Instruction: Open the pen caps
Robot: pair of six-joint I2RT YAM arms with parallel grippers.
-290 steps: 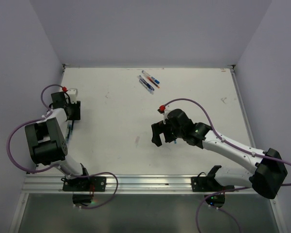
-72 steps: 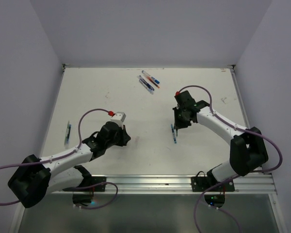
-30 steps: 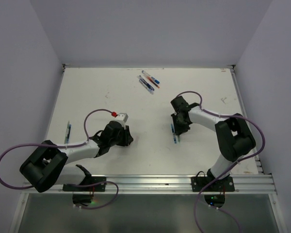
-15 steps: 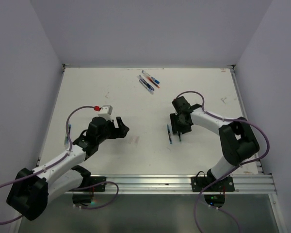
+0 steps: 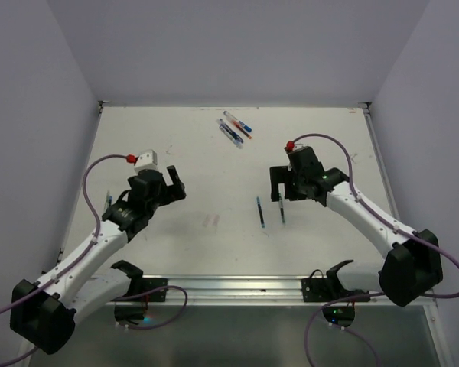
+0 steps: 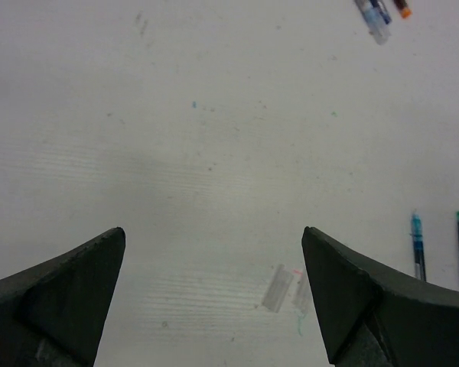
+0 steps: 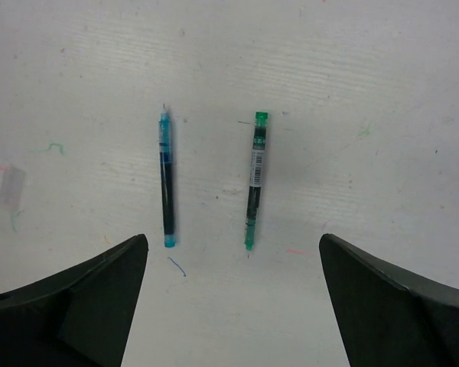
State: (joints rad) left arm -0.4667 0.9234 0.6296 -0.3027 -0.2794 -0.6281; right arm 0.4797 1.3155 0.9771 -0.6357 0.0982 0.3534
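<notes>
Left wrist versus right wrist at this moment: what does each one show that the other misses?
Only the left wrist: the far group of pens at its top edge. Only the right wrist: the blue pen and green pen at full length, plus a small blue ink mark. Both: those two pens lying side by side, apart, and pale tape patches.

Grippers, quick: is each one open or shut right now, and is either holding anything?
Left gripper: open, holding nothing.
Right gripper: open, holding nothing.
</notes>
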